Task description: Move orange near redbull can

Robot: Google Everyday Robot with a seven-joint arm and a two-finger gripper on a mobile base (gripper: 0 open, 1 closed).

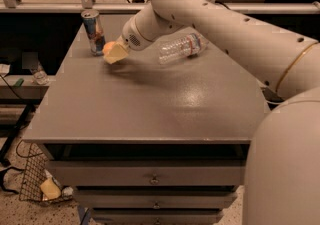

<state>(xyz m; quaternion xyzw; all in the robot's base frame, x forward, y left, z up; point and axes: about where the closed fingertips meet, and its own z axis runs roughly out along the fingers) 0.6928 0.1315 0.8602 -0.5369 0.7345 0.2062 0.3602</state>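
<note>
The redbull can stands upright at the far left of the grey table. The orange sits just right of the can, mostly hidden between the pale fingers of my gripper. The gripper is shut on the orange, just above or on the tabletop beside the can's base. My white arm reaches in from the right across the back of the table.
A clear plastic water bottle lies on its side behind the arm at the table's back. Drawers run under the tabletop. A wire basket sits on the floor at lower left. A railing runs behind the table.
</note>
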